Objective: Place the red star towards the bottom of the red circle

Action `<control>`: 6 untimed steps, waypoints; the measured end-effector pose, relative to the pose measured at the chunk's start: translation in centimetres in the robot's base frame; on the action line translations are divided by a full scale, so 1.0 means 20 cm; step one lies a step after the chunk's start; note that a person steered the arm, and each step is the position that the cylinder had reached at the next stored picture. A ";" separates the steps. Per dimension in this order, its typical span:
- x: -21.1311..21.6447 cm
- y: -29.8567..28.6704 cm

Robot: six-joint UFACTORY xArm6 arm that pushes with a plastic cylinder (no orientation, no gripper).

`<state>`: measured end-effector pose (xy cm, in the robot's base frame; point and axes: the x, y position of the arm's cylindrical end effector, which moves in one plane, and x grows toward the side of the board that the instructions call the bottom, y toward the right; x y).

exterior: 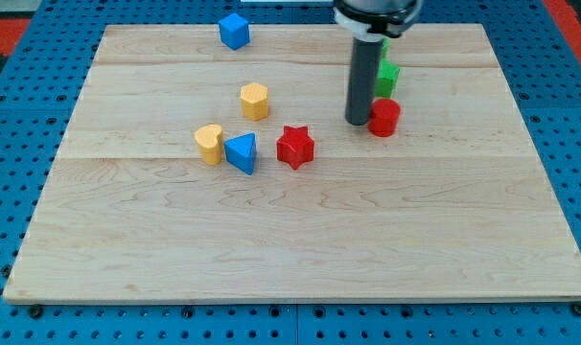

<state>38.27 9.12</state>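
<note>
The red star (294,147) lies near the middle of the wooden board (300,249). The red circle (384,117), a short cylinder, stands to the star's upper right. My tip (357,122) rests on the board just left of the red circle, touching or nearly touching it, and up and to the right of the red star. The dark rod rises from there to the view's top.
A blue triangular block (242,152) and a yellow heart-like block (209,144) lie left of the star. A yellow hexagon (255,101) sits above them. A blue cube (234,31) is at the top. A green block (387,75) is partly hidden behind the rod.
</note>
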 end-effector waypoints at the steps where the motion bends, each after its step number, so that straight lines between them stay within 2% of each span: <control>1: -0.02 -0.17; 2: 0.01 -0.53; 4: 0.22 -0.63; 5: 0.34 -0.44; 6: 0.36 -0.17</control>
